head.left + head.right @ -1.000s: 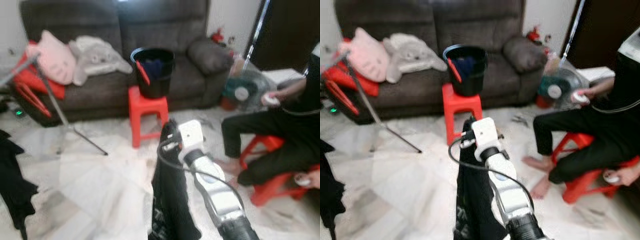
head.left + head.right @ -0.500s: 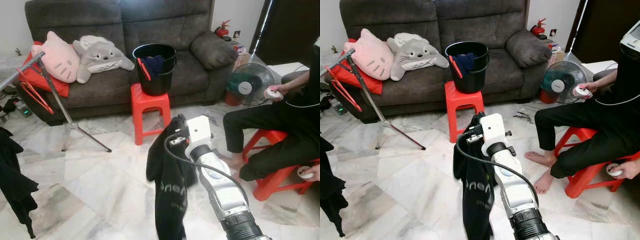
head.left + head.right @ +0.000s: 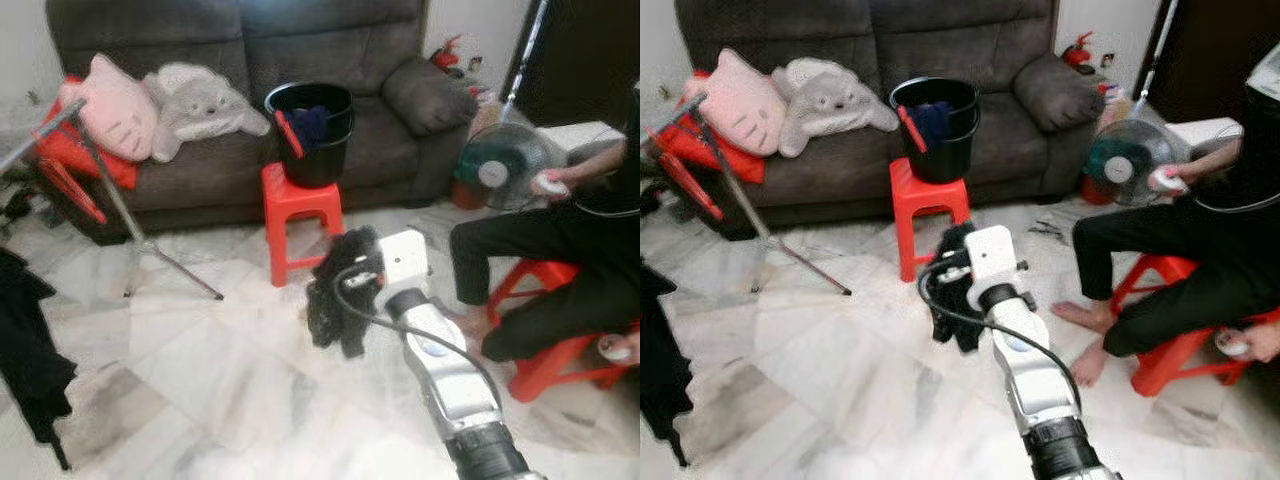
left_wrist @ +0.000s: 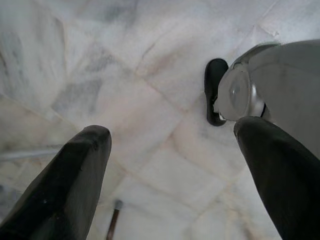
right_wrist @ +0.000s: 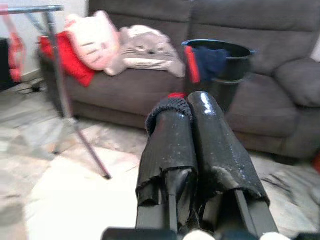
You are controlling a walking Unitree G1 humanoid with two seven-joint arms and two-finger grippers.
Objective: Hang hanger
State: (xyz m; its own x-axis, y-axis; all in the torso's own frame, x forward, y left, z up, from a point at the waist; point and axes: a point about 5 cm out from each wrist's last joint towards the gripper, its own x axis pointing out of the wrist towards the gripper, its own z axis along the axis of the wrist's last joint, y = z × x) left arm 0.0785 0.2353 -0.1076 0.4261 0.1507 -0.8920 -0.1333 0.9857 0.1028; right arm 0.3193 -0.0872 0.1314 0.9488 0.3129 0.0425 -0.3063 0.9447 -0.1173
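Observation:
My right gripper (image 3: 352,264) is held out over the marble floor, in front of the red stool (image 3: 296,215). It is shut on a black garment (image 3: 338,300), which hangs from it as a bunched clump. In the right wrist view the two fingers (image 5: 210,135) are pressed together and black cloth (image 5: 167,127) is draped over one of them. A metal drying rack pole (image 3: 105,195) with red hangers (image 3: 70,190) stands at the far left. My left gripper (image 4: 172,130) hangs open over the floor, beside my foot (image 4: 215,97).
A black bucket (image 3: 312,130) of clothes sits on the red stool before a dark sofa (image 3: 380,60) with plush cushions. A person (image 3: 560,260) sits on a red stool at the right, near a fan (image 3: 495,170). Black clothing (image 3: 30,350) hangs at the left edge.
The black garment hung long below my right gripper half a second ago; now it is a short bunched clump by the gripper. The view has shifted a little and is blurred.

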